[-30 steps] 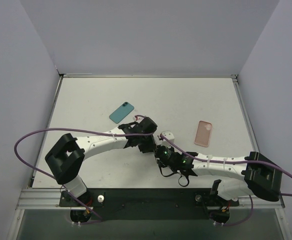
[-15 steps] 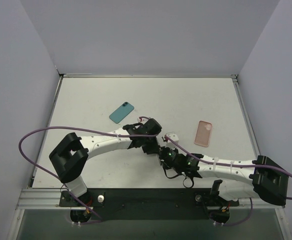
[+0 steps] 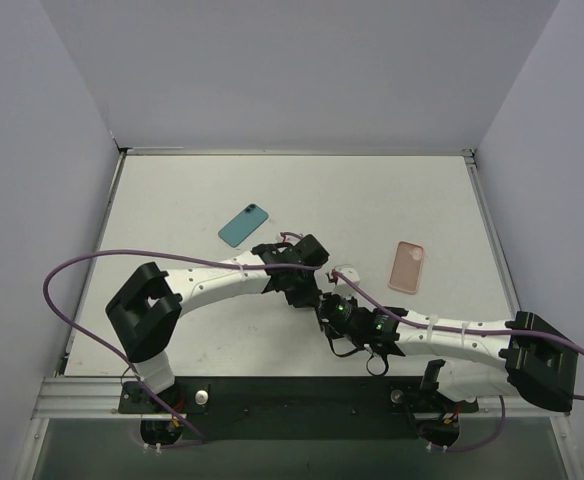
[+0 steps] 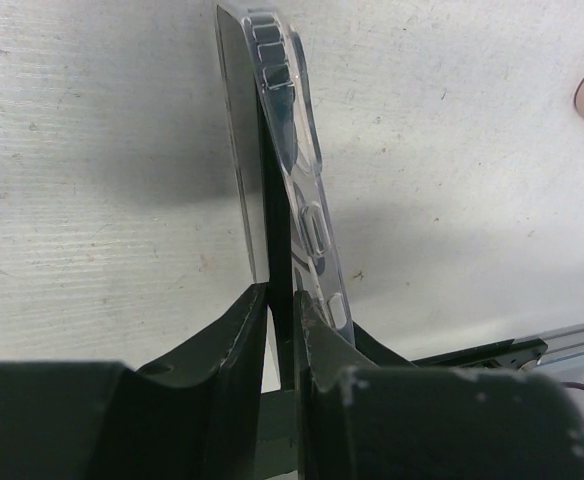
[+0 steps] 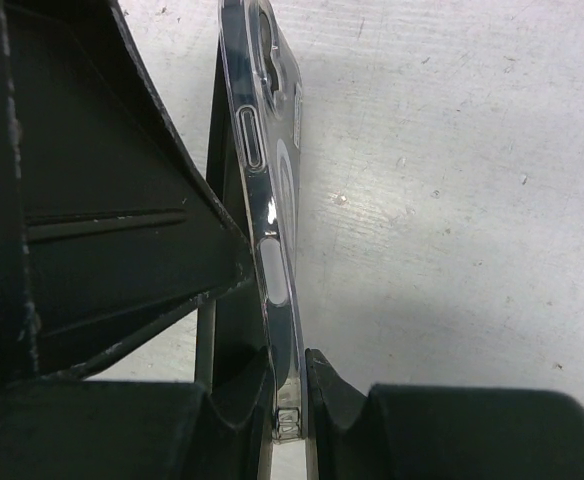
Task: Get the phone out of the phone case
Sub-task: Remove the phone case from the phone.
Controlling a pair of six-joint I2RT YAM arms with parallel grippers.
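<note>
1 teal phone (image 3: 243,225) lies flat on the white table (image 3: 172,200), left of centre and close to the left arm.

The 2 grippers meet near the table's middle and both hold 1 item, which stands on edge above the surface.

The left gripper (image 4: 280,300) has its jaws nearly shut, with only a thin gap. They are clamped on a thin dark slab, the phone (image 4: 275,230), which runs straight away from the fingers. The side wall of the clear phone case (image 4: 309,215), with its button cutouts, sits just right of the slab. The right-hand finger touches that wall. I cannot tell whether the phone is fully seated in the case or partly parted from it.

The right gripper (image 5: 287,360) also has its jaws squeezed narrow. They pinch the clear case's edge near its lower end, by a small port cutout. The left gripper's black body is just beside the case on its left in that view. I cannot tell whether the phone also sits between the right fingers.

Further right, 1 pink phone case (image 3: 406,267) lies flat on the table, near the right arm but not touching it.
</note>
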